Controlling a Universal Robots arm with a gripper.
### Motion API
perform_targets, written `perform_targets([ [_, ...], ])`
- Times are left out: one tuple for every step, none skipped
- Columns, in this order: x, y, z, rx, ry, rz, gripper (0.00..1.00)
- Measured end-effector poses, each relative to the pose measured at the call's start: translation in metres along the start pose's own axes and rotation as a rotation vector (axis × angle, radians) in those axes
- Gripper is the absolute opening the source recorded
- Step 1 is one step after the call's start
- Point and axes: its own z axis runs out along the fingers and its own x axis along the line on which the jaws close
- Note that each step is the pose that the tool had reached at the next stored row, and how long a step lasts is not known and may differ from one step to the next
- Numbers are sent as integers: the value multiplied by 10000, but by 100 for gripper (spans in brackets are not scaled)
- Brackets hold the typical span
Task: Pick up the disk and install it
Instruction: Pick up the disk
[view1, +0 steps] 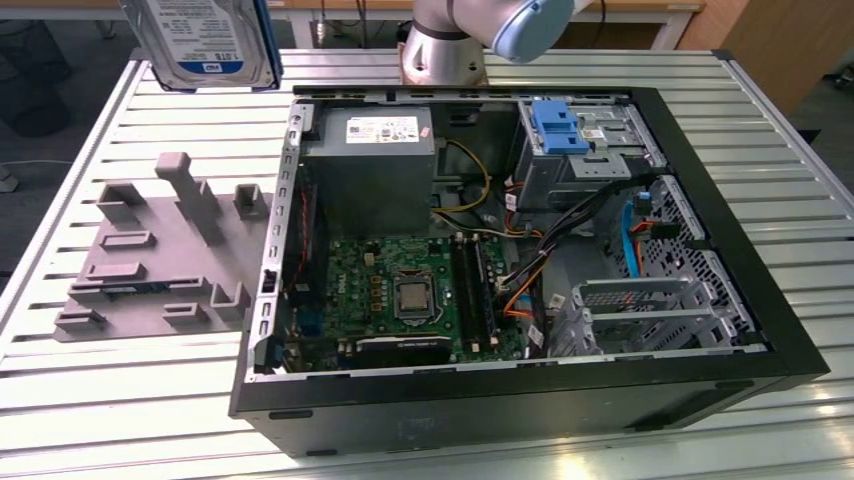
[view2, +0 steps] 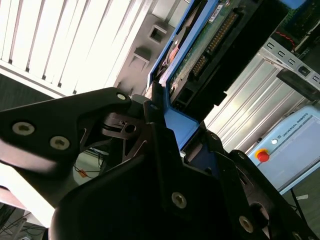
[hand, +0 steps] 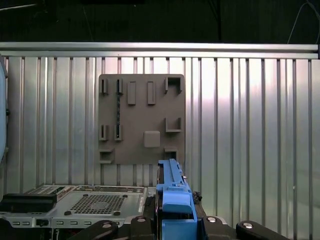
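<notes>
The arm (view1: 467, 30) holds the disk (view1: 200, 40) in the air, well above the desk (view1: 134, 400), over the far corner on the exterior view's left. The disk hangs close to upright with its white-and-blue label facing out, and it touches nothing below it.

In the second wrist view the gripper (view2: 172, 125) is closed on the disk's blue frame (view2: 182, 125). The black fingers (view2: 157, 135) pinch the frame from both sides. The disk's underside, with its green circuit board (view2: 215, 35), points away from them.

In the first wrist view the frame's edge (hand: 172, 195) sticks out between the fingers (hand: 207, 222), with the grey plate (hand: 140, 120) lying flat on the slatted desk beyond it.

The open case (view1: 534, 405) lies on its side in the middle of the desk, just beside the plate (view1: 147, 260). Inside it, the power supply (view1: 367, 150) sits at the far end above the motherboard (view1: 400, 290). A blue bracket (view1: 558, 125) lies flat on top of the far bay towards the exterior view's right. The disk is well apart from the case.
</notes>
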Motion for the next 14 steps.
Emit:
perform_targets([
  [0, -4, 0, 0, 0, -1, 36],
  [0, -7, 0, 0, 0, 0, 36],
  [0, -11, 0, 0, 0, 0, 36],
  [0, -14, 0, 0, 0, 0, 36],
  [-1, -17, 0, -1, 0, 0, 36],
  [0, -21, 0, 0, 0, 0, 36],
  [0, -24, 0, 0, 0, -1, 36],
  [-1, -28, -1, -2, 0, 0, 36],
  [-1, -31, 0, 0, 0, 0, 36],
  [0, -34, 0, 0, 0, 0, 36],
  [0, -37, 0, 0, 0, -1, 36],
  [-1, -40, -1, -1, 0, 0, 36],
  [-1, -44, 0, 0, 0, -1, 36],
  [-1, -47, 0, 0, 0, 0, 36],
])
